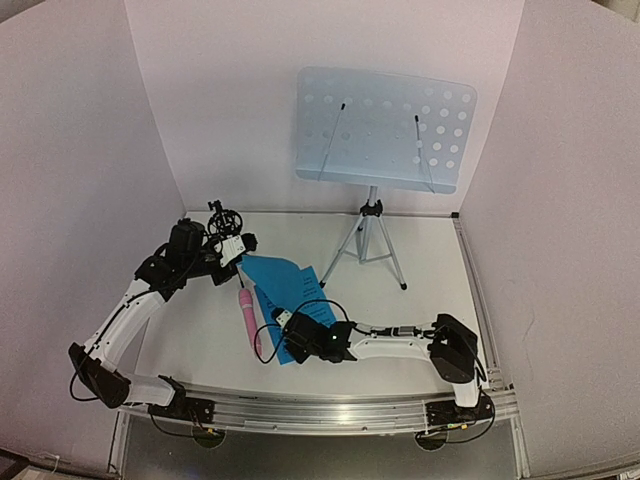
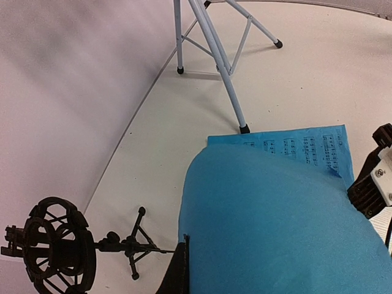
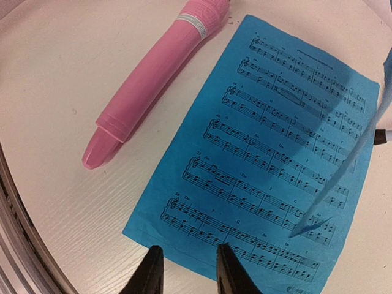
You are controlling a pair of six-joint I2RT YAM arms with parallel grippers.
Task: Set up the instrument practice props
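Far left stands a wiry black tripod mic holder (image 2: 58, 254). The left gripper (image 1: 245, 248) pinches a limp, bowed blue sheet (image 2: 275, 226). A smooth pink microphone (image 3: 153, 79) lies beside the flat printed sheet (image 3: 269, 159). The right gripper (image 3: 188, 269) straddles that sheet's edge, fingers narrowly apart. The perforated pale-blue stand (image 1: 385, 128) rises behind.
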